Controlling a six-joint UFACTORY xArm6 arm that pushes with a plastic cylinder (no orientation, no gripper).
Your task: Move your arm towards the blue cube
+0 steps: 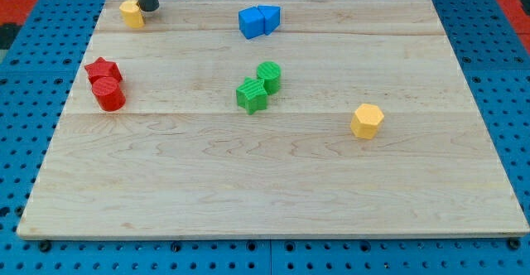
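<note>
The blue cube (251, 22) sits near the view's top, a little left of centre, touching a blue wedge-shaped block (270, 16) on its right. My tip (149, 8) is at the view's top left, right next to a yellow block (131, 13) on its left. The tip stands well to the left of the blue cube, at about the same height on the board.
A red star block (103, 70) and a red cylinder (108, 94) sit together at the left. A green star block (252, 94) and a green cylinder (269, 75) touch in the middle. A yellow hexagonal block (366, 121) lies at the right. The wooden board (273, 192) rests on a blue pegboard.
</note>
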